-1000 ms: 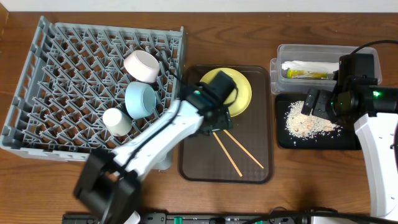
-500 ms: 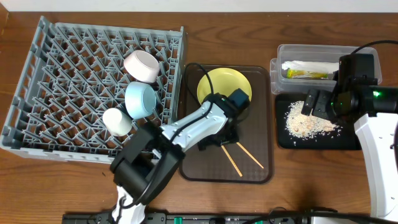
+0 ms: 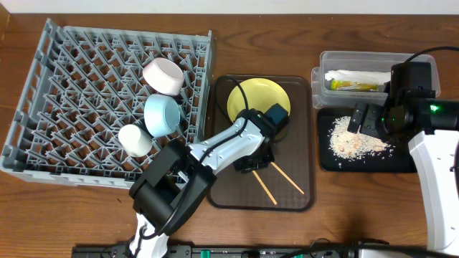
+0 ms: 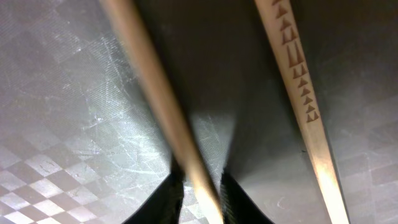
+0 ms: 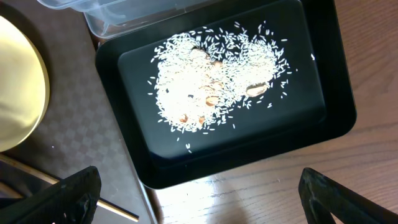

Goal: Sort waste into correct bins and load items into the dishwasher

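White arms [image 3: 222, 147], black joints [image 3: 412, 79] and cables [image 3: 439, 51] (right shows green light [image 3: 433, 108]).

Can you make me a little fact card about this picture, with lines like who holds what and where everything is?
Left gripper: jaws closed around one chopstick on the brown serving tray
Other chopstick: lying loose beside it
Right gripper: jaws open, empty, above the black tray
Black tray: rice scraps
Clear tub: napkin and snack wrapper
Dish rack: white bowl, light blue bowl, small white cup
Yellow plate: on the serving tray, not racked yet
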`<state>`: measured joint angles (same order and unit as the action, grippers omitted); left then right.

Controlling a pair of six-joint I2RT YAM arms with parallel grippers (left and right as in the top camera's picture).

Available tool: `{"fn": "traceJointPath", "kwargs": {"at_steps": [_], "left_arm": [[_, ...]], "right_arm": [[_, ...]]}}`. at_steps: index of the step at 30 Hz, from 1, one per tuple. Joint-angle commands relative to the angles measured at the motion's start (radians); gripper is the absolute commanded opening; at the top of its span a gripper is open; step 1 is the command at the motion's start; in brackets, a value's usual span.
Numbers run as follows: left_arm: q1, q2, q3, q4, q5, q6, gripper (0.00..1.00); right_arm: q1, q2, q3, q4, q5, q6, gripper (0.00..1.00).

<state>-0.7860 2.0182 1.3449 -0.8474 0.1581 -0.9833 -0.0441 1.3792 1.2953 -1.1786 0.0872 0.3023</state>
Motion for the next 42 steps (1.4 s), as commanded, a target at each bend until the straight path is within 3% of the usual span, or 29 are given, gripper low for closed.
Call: {"fn": "traceJointPath", "kwargs": {"at_steps": [1,8,16,23,32,39,42], "left_arm": [[-0.001,0.023,-0.016,-0.003,-0.009,-0.006,0.19],[-0.001,0.023,-0.016,-0.003,-0.009,-0.006,0.08],[0.033,0.006,-0.016,-0.003,-0.013,0.044,0.08],[0.097,-0.126,-0.004,-0.013,-0.076,0.215,0.08],[0.175,-0.406,0.000,-0.041,-0.103,0.723,0.07],[0.287,-0.523,0.000,-0.048,-0.265,0.774,0.08],[0.331,-0.520,0.000,-0.049,-0.210,0.773,0.07]], "right_arm": [[-0.004,-0.005,0.014,-0.002,0.016,-0.011,0.99],[-0.004,-0.005,0.014,-0.004,0.017,-0.011,0.99],[-0.004,-0.005,0.014,-0.004,0.017,-0.012,0.99],[-0.004,-0.005,0.014,-0.004,0.017,-0.012,0.99],[-0.004,-0.005,0.014,-0.002,0.017,-0.012,0.99],[-0.004,-0.005,0.014,-0.003,0.017,-0.012,0.99],[-0.004,-0.005,0.014,-0.003,0.017,-0.012,0.99]]}}
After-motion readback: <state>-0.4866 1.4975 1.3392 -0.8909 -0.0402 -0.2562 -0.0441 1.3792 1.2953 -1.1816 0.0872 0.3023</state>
